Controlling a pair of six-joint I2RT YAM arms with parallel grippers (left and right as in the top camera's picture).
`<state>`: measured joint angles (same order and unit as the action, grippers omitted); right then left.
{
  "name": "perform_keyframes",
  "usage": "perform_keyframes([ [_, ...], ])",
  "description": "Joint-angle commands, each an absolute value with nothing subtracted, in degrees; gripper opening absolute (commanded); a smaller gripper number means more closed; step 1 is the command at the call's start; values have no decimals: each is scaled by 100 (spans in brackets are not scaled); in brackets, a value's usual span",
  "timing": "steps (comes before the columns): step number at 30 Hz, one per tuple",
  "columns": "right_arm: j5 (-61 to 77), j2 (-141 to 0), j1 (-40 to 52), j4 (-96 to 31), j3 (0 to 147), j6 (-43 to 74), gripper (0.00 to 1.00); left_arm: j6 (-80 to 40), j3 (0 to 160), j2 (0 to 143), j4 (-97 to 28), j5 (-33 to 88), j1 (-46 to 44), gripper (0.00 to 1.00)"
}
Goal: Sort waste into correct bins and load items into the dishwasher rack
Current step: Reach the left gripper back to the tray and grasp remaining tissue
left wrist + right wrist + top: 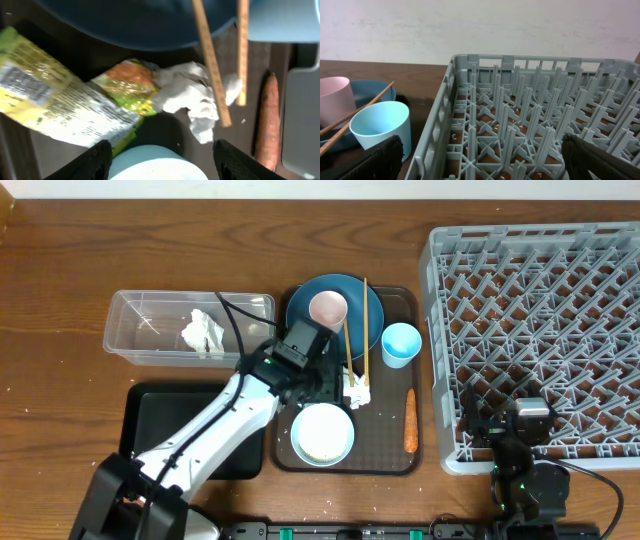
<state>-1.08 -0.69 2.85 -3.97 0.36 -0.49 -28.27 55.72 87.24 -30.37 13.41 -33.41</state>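
Snack wrapper [60, 100], yellow-green and crumpled, lay on the dark brown serving tray [390, 460]. It was just beside the rim of the dark blue plate [340, 285] and touched the crumpled white paper [185, 95].

The left arm was stretched from the near left side of the table across the black tray [150, 410], with its wrist bent down over the serving tray. The left gripper [162, 162] hung above the wrapper and the light blue bowl [322, 433]. Its jaws were partly apart and nothing was between them.

The right arm was folded low at the near corner of the dishwasher rack [540, 330]. The right gripper [485, 165] pointed across the rack, with its jaws fully wide and empty.

The wrapper had a pale panel with dark marks, probably small print, but it was too blurred to read.

The wooden chopsticks [212, 65] reached from the plate down to the paper, and the carrot [267, 125] lay to their right. A second white paper [203, 333] was in the clear tub [140, 330].
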Motion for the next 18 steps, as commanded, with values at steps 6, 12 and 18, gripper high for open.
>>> perform_keyframes([
  [6, -106, -38, 231, -416, 32, -71, 99, -2812, 5544, 8724, -2936, 1098, -3730, 67],
  [12, -106, -38, 231, -416, 32, -71, 99, -2812, 5544, 8724, -2923, 937, -3769, 67],
  [18, -106, -38, 231, -416, 32, -71, 99, -2814, 5544, 8724, -2904, 386, -3769, 66],
])
